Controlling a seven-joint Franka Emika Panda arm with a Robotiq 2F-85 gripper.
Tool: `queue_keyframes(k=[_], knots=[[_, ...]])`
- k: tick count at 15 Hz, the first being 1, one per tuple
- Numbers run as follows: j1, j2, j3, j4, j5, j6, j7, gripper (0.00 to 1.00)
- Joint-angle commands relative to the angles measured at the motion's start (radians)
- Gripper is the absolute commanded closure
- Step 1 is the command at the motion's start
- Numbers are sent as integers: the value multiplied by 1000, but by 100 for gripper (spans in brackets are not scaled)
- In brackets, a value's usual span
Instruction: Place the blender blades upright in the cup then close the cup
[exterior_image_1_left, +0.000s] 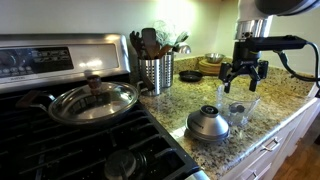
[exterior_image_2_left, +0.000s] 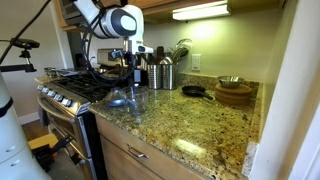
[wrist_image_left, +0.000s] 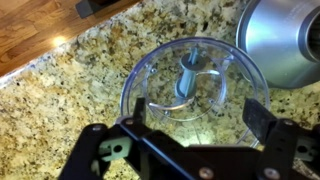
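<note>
Granite ctr (wrist_image_left: 60, 90): blades (wrist_image_left: 187, 75) upright in cup (wrist_image_left: 143, 85)

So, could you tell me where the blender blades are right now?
In the wrist view, the blender blades sit inside the cup, right below the open gripper, with the silver dome lid beside the cup.

Silver dome lid (wrist_image_left: 285, 40) cut by wrist view's right edge, cup (exterior_image_2_left: 128, 97) faint, blurred in an exterior view

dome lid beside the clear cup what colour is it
The dome lid is shiny silver, seen best in an exterior view.
</note>
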Motion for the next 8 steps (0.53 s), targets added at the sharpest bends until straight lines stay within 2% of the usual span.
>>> queue_keyframes(k=[1,2,8], knots=[[-5,24,-7,23,10,-26,19,8],[-5,32,-7,25,10,-27,19,12],[9,73,-3,51,22,-46,7,15]])
